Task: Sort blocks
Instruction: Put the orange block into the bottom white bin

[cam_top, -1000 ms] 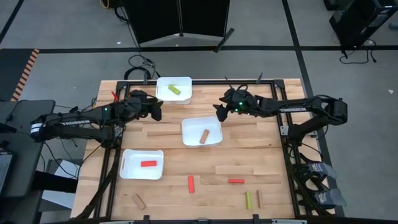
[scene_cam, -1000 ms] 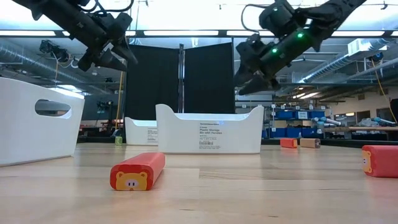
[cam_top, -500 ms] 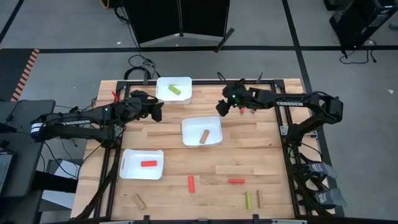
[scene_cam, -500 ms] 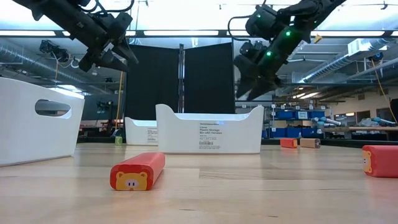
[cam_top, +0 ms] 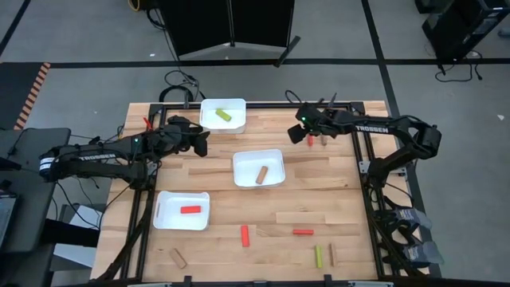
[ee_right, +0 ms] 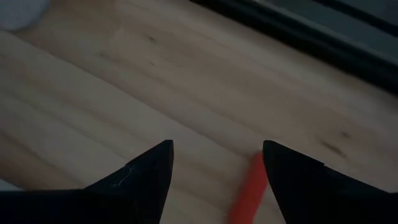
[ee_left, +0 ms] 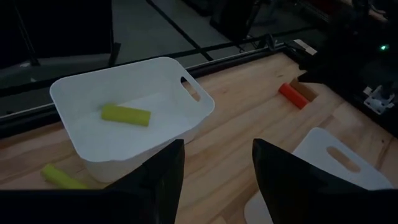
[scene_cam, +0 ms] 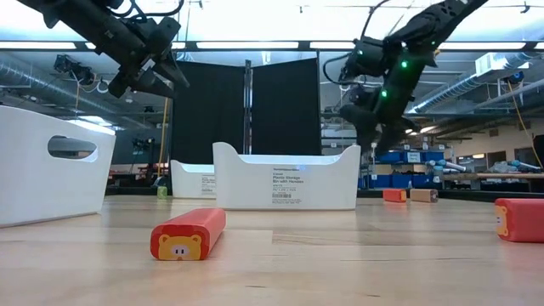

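Note:
My right gripper is open and points down above a red block that lies flat on the table near its far edge. In the right wrist view the gripper has that block beside one fingertip, not touched. My left gripper is open and hangs still in the air near the far tray. That tray holds a yellow-green block. The middle tray holds a tan block. The near-left tray holds a red block.
Loose blocks lie flat near the table's near edge: red, red, yellow-green, tan, tan. Another yellow-green block lies outside the far tray. A tan block lies beside the far red one. A black rail frames the table.
My right gripper has moved from over the far edge of the middle tray toward the table's far right and has tipped to point downward over the red block by the far edge. Its fingers have stayed open. The left arm has kept still.

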